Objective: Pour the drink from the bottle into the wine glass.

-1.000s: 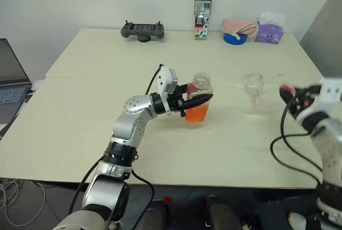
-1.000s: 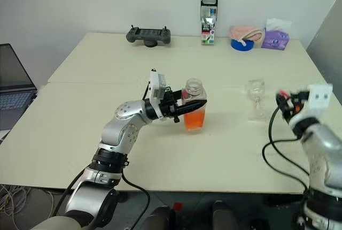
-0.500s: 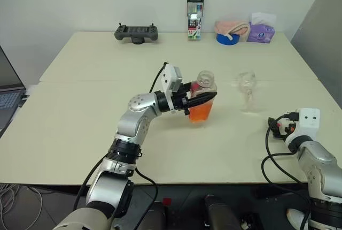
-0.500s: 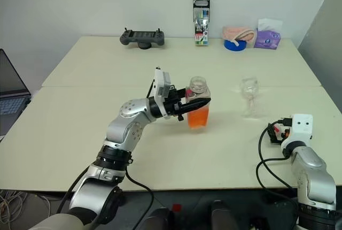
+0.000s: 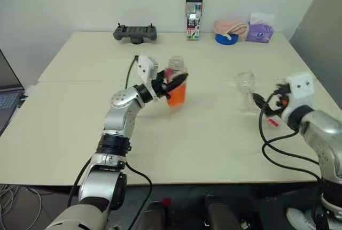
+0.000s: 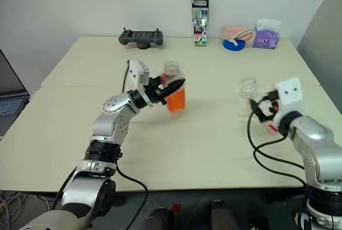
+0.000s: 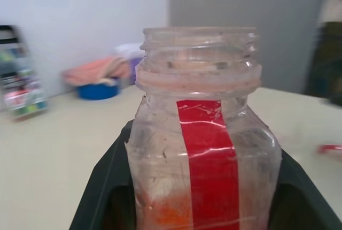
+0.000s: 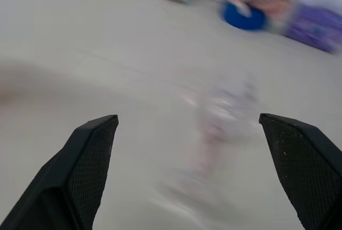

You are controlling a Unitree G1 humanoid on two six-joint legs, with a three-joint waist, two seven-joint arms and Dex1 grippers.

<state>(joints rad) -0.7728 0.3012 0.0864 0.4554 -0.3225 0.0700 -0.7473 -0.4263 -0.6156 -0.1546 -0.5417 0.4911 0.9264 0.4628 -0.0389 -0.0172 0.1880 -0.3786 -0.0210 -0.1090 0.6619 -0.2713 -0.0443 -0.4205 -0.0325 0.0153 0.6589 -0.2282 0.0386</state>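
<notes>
left gripper [image 5: 172,82] clamps the uncapped bottle [image 5: 176,79], drink [image 5: 177,94] inside, off the table. right gripper [image 8: 192,171] spread wide – wine glass [image 5: 246,90] just ahead, empty. pour not yet started.

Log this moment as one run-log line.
left pincer: shut on uncapped bottle, lifted off table | right pincer: open, facing wine glass | drink: unpoured
</notes>
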